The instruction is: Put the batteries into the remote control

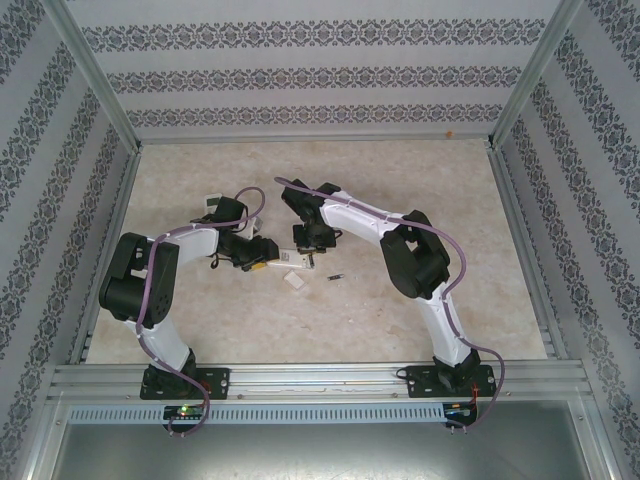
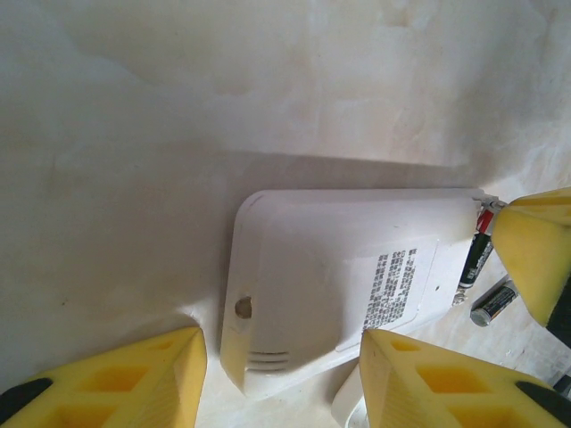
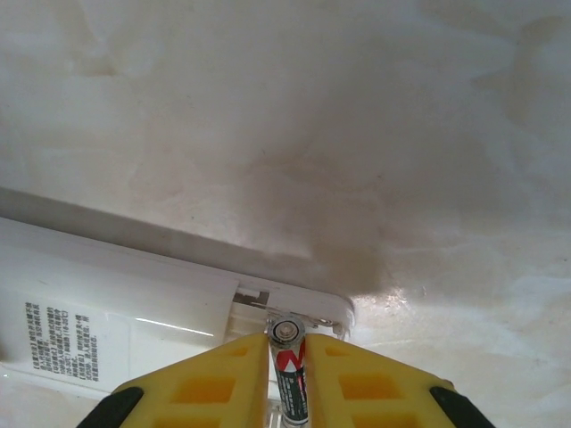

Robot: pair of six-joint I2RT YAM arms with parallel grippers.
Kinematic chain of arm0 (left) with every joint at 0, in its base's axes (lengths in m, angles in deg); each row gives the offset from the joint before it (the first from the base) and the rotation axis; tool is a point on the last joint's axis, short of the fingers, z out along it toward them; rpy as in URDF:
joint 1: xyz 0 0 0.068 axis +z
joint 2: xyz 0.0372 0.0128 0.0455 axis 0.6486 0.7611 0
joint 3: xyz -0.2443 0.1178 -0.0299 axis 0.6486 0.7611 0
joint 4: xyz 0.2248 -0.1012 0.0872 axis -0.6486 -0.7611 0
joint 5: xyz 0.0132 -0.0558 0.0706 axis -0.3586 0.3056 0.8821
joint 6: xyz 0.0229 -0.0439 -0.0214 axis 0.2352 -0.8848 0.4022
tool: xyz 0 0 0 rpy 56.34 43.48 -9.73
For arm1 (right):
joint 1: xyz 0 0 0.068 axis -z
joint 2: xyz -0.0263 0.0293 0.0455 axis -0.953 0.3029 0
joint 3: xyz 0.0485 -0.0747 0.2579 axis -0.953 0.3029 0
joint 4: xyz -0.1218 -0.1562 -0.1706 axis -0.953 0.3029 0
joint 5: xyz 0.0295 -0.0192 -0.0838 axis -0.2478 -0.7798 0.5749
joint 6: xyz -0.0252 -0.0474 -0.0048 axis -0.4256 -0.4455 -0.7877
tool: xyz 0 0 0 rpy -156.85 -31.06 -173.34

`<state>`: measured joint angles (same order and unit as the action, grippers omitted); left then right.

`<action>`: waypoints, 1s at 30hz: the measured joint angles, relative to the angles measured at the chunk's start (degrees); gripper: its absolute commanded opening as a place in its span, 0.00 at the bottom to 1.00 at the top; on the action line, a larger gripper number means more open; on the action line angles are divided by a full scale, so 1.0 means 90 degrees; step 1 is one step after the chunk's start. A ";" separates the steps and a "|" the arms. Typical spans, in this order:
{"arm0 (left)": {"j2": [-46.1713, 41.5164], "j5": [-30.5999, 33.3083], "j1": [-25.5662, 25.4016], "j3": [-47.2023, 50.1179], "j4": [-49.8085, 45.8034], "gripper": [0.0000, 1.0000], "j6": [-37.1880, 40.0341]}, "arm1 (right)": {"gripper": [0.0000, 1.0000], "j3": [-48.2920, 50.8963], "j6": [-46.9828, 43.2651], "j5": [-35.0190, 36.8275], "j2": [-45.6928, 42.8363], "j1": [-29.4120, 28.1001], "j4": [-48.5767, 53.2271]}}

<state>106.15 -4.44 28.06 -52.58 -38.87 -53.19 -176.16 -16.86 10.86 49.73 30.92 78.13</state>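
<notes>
The white remote control (image 2: pixel 330 276) lies back-up on the table, its battery bay (image 3: pixel 268 308) open at one end. My right gripper (image 3: pixel 287 343) is shut on a black-and-red battery (image 3: pixel 292 379), whose metal end sits at the bay's edge. From the left wrist that battery (image 2: pixel 476 259) stands tilted at the remote's far end, and a second battery (image 2: pixel 493 302) lies just beyond. My left gripper (image 2: pixel 284 337) straddles the remote's other end: a thin gap shows at the left finger (image 2: pixel 134 379), and the right finger (image 2: pixel 437 379) overlaps the remote's lower edge. From above, both grippers meet over the remote (image 1: pixel 292 258).
A loose battery (image 1: pixel 337 277) lies on the beige table right of the remote. A small white cover piece (image 1: pixel 295 282) lies just in front of it, seen under my left gripper's right finger as a white piece (image 2: pixel 346 410). Patterned walls and metal rails (image 1: pixel 300 375) bound the table.
</notes>
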 measured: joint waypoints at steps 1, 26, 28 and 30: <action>0.0000 0.0000 0.0000 0.0000 0.0000 0.50 0.0000 | 0.17 0.0005 0.0000 -0.0012 0.0000 0.0000 0.0000; 0.0005 -0.0002 0.0000 0.0000 0.0002 0.50 -0.0002 | 0.13 0.0869 0.0838 0.0270 -0.0483 -0.0036 -0.0627; 0.0007 -0.0002 0.0000 0.0000 0.0002 0.50 -0.0002 | 0.12 0.0882 0.0879 0.0272 -0.0495 -0.0039 -0.0648; 0.0007 -0.0002 0.0000 0.0000 0.0002 0.50 -0.0002 | 0.13 0.0882 0.0891 0.0272 -0.0495 -0.0049 -0.0646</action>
<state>106.22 -4.46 28.06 -52.58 -38.84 -53.21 -168.23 -8.84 13.31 45.27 30.48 72.32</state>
